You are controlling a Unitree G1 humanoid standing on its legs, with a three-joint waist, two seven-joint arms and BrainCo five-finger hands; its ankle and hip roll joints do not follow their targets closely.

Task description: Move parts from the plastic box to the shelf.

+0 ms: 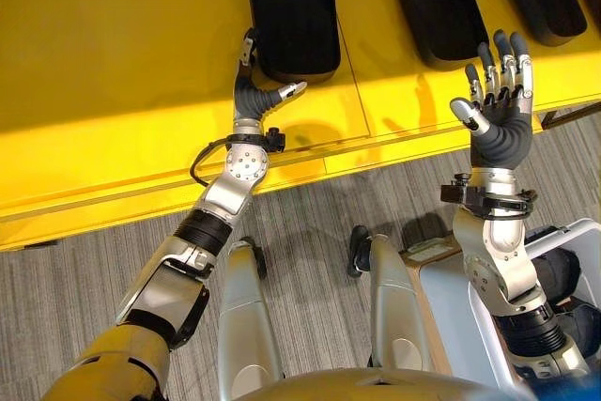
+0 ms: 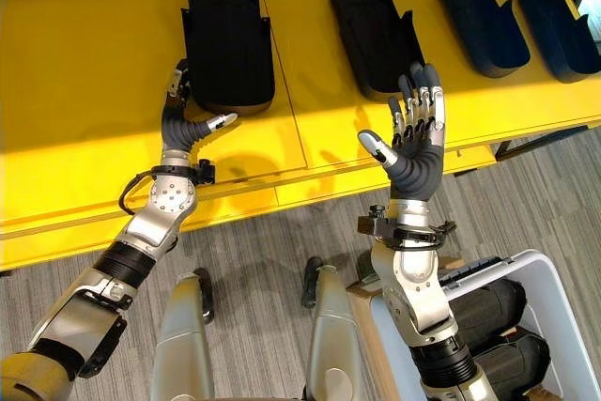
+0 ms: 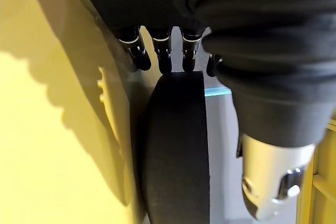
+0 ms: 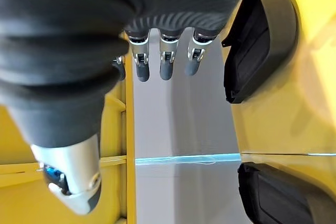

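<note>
Nearest, at the robot's right, a white plastic box on the grey floor, with black parts lying inside it. Above the box, the right hand raised over the front edge of the yellow shelf, fingers straight and spread, thumb out to the side, holding nothing and touching nothing. Farther in, on the robot's left, the left hand reaching onto the shelf, its fingers against the near left side of the leftmost black part, thumb stretched along the part's near end; fingertips on the part's edge in the left wrist view, though whether gripping or merely resting, cannot tell. Beyond and to the right, a row of more black parts flat on the shelf: a second one just past the right hand, then two others toward the far right end, with only a narrow gap between them.
</note>
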